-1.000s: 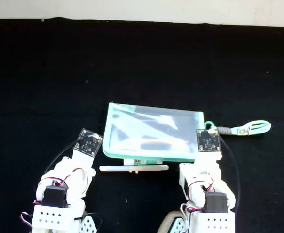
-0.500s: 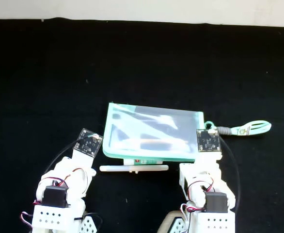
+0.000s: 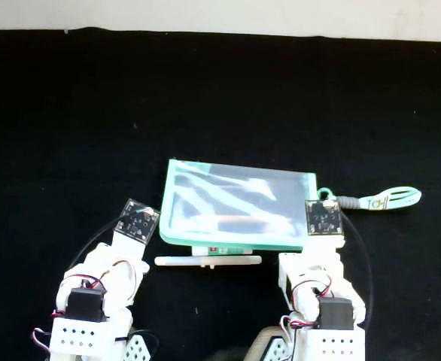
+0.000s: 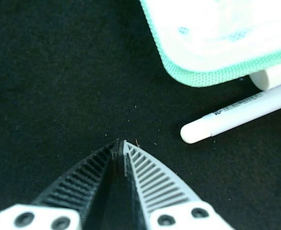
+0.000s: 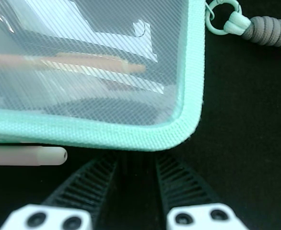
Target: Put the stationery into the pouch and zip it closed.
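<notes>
Unmoved this last second. Left gripper (image 4: 120, 143) pinched closed, empty; right gripper (image 5: 136, 155) slightly parted, empty, at 5 o'clock corner of pouch (image 3: 228, 244). Pen (image 3: 208, 261) at its 6 o'clock, still unpacked

High view: fixed camera above the surface (image 3: 220, 90), facing down from well off. The bases of the left arm (image 3: 100, 286) and right arm (image 3: 322, 293) sit at its near edge.

Left wrist view: carried on the wrist, facing down past its own jaws, close to the surface.

Right wrist view: mounted likewise, closer still.

Shared ground: all three take in the pouch (image 3: 235, 203) and the white pen (image 3: 205, 261). Each wrist view covers a different near corner of the pouch.
</notes>
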Tool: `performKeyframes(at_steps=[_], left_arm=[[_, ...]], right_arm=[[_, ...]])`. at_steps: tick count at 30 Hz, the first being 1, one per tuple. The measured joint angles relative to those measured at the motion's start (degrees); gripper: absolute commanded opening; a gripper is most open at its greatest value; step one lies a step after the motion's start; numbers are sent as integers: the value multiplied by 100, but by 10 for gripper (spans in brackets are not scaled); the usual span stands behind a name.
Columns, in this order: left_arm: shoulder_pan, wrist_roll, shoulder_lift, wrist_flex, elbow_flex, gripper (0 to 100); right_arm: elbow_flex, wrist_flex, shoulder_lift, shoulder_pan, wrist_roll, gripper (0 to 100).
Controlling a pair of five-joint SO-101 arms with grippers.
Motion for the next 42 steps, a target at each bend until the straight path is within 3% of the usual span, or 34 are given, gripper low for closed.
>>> performKeyframes(at_steps=[12,22,26,34,42], left_arm=[[26,0,0,0,0,7],[26,0,0,-738,0,7],[26,0,0,-1442,0,7],[26,0,0,-3604,0,7],[26,0,0,-3877,0,7]], right_arm=[[0,0,0,0,0,63],[0,0,0,0,0,63],[0,0,0,0,0,63],[0,0,0,0,0,63],[0,0,0,0,0,63]])
